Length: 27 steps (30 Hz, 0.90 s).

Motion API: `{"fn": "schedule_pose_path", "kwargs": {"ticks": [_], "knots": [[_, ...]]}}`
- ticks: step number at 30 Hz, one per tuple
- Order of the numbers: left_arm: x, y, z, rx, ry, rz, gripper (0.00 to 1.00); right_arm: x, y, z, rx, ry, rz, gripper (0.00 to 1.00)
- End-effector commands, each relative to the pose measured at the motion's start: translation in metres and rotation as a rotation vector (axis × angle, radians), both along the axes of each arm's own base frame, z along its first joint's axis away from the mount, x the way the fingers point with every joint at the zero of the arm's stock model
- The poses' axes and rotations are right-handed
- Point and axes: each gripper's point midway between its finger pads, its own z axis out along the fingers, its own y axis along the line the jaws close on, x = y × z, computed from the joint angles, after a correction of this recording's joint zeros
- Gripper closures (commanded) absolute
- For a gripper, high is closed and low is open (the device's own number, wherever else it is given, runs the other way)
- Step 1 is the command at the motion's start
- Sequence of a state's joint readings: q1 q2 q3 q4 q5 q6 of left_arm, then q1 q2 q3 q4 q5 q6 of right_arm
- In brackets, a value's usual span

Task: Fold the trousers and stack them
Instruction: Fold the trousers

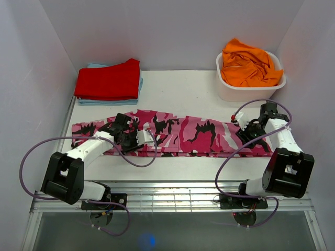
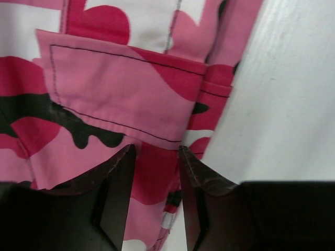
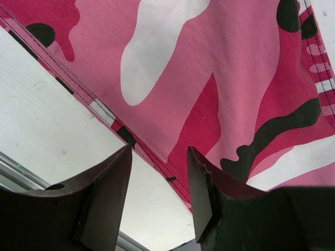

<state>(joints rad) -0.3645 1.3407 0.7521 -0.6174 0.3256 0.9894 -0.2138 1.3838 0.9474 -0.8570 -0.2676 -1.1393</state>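
We find the trousers (image 1: pixel 178 137) laid long and flat, running left to right across the middle of the surface (image 1: pixel 193 94). The left gripper (image 2: pixel 155 150) hovers over a pocket (image 2: pixel 120 99) on their left half, jaws a little apart and holding nothing. The right gripper (image 3: pixel 158 151), at the right end, is likewise parted and empty, and straddles a stitched edge.

Our worry is that a pinch here catches only the top layer, so the layers part and the fold goes crooked. The right gripper, half off the cloth, might close on bare surface.

The surface is white and matte. A red garment (image 1: pixel 110 81) on a blue cloth (image 1: pixel 104 101) lies far left, and a white tub (image 1: pixel 251 90) holding an orange garment (image 1: pixel 246 65) stands far right. Pale walls (image 1: pixel 172 26) close in.
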Motion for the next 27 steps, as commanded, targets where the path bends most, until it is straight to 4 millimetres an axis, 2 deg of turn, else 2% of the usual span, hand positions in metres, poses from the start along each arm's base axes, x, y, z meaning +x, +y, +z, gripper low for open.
{"fn": "schedule_pose_path", "kwargs": {"ticks": [1, 9, 11, 12, 14, 16, 17, 18, 19, 22, 27], "knots": [[0.025, 0.004, 0.004, 0.035, -0.117, 0.015, 0.51, 0.001, -0.001, -0.002, 0.003, -0.003, -0.019, 0.48], [0.022, 0.009, -0.004, 0.068, -0.114, -0.005, 0.58, -0.002, -0.002, -0.005, -0.003, 0.009, -0.019, 0.48], [0.018, 0.009, -0.005, 0.067, -0.107, -0.013, 0.64, -0.001, -0.002, -0.006, -0.004, 0.009, -0.021, 0.48], [0.017, 0.008, -0.004, 0.059, -0.105, -0.018, 0.68, -0.001, -0.003, -0.006, -0.008, 0.008, -0.021, 0.48], [0.016, 0.006, 0.0, 0.051, -0.098, -0.022, 0.86, 0.0, -0.004, -0.006, -0.016, 0.003, -0.021, 0.48], [0.011, 0.004, 0.007, 0.033, -0.085, -0.03, 0.98, 0.001, -0.007, -0.006, -0.025, 0.001, -0.024, 0.48], [0.009, 0.003, 0.011, 0.026, -0.08, -0.031, 1.0, 0.001, -0.008, -0.006, -0.029, 0.0, -0.025, 0.48], [0.013, 0.0, 0.024, 0.007, -0.099, -0.025, 1.0, 0.002, -0.009, -0.006, -0.031, 0.0, -0.026, 0.48], [0.005, 0.0, 0.026, 0.005, -0.07, -0.028, 1.0, 0.002, -0.01, -0.007, -0.031, 0.0, -0.027, 0.48], [0.001, 0.001, 0.04, -0.004, -0.072, -0.022, 1.0, 0.002, -0.011, -0.007, -0.032, -0.001, -0.03, 0.48], [-0.011, 0.006, 0.036, 0.007, -0.056, -0.03, 1.0, 0.004, -0.011, -0.007, -0.028, -0.001, -0.034, 0.52]]}}
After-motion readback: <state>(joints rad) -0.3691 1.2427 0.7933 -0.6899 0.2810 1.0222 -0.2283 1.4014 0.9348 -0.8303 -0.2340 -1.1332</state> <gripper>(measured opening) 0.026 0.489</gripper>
